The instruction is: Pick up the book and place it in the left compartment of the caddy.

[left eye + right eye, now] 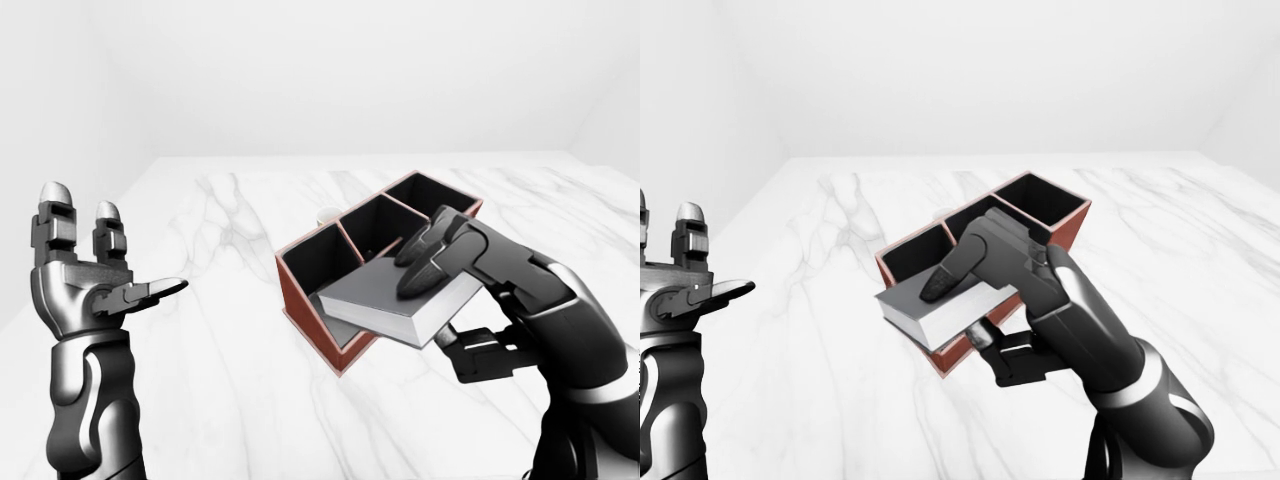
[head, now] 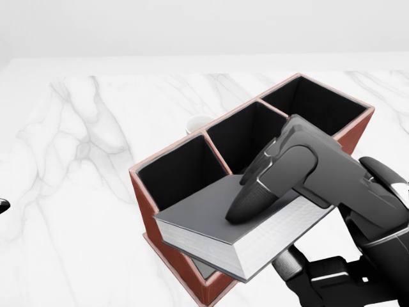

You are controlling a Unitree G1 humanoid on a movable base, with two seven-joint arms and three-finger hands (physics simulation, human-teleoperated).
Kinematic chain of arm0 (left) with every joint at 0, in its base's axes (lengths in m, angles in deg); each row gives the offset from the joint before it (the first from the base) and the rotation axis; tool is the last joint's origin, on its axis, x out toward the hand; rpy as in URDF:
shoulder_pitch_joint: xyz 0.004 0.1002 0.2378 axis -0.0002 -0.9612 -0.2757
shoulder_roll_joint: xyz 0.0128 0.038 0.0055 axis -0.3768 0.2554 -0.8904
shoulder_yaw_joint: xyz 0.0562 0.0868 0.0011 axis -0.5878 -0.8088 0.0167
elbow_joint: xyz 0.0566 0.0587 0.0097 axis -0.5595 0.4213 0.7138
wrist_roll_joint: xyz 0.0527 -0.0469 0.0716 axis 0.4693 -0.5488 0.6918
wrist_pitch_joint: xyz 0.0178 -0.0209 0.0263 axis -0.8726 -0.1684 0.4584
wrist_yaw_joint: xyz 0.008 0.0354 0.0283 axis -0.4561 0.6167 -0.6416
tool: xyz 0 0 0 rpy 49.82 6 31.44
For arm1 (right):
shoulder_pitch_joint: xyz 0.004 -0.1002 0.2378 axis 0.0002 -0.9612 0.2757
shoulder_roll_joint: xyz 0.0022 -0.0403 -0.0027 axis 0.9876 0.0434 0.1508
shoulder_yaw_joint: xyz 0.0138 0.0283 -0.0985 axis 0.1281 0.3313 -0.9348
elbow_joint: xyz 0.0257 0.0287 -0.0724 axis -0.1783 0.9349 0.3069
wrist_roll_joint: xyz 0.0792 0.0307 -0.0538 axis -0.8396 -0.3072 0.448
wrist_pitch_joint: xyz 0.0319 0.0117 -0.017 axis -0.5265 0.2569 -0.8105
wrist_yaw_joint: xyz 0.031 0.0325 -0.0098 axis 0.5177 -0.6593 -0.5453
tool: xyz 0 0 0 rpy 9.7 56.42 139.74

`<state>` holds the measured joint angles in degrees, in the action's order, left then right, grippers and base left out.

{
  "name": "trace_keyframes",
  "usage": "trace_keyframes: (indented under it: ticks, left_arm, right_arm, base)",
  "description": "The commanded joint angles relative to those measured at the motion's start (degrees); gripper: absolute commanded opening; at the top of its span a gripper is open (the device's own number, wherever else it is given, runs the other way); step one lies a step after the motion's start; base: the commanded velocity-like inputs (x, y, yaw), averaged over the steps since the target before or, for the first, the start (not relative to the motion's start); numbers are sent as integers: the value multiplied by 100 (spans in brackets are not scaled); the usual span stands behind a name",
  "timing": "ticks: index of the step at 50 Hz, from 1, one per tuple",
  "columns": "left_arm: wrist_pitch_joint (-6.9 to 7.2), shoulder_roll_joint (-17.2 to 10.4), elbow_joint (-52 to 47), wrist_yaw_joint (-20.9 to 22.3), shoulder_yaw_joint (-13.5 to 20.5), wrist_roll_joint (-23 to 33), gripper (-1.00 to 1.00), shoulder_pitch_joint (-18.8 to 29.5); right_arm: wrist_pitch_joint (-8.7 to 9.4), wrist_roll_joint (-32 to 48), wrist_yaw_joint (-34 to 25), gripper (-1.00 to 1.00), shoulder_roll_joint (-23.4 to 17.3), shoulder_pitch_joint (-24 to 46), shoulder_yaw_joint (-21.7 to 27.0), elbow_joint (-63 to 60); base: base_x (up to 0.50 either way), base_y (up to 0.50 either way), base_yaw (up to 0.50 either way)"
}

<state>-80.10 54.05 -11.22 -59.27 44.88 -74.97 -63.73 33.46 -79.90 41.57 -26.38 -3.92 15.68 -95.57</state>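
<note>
A grey book (image 2: 211, 227) with white page edges lies flat in my right hand (image 2: 281, 224), fingers (image 2: 259, 192) on its cover and thumb beneath. It hovers tilted over the near-left corner of the red-brown caddy (image 2: 142, 195), partly covering the left compartment (image 2: 176, 169). The caddy has three black-lined compartments in a diagonal row on the white marble table (image 2: 77, 192). My left hand (image 1: 105, 280) is open and empty, raised at the left of the left-eye view, well apart from the caddy.
A small white round object (image 2: 199, 121) shows just behind the caddy's far wall. The marble table stretches to all sides, with plain white walls behind it.
</note>
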Motion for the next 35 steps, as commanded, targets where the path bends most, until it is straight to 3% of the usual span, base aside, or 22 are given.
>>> trace_keyframes:
  ticks: [1,13,35]
  left_arm:
    - [0,-8,14,1,8,-5,100,4]
    - [0,-8,20,7,-1,-2,100,5]
    - [0,12,5,3,-25,14,100,-10]
  right_arm:
    - [0,-1115,1,-100,-217,-126,129,253]
    - [0,-1464,1,-100,-397,-186,114,532]
    - [0,-1044,1,-100,-477,-245,-396,1203]
  base:
    - [0,0,0]
    - [0,0,0]
    - [0,0,0]
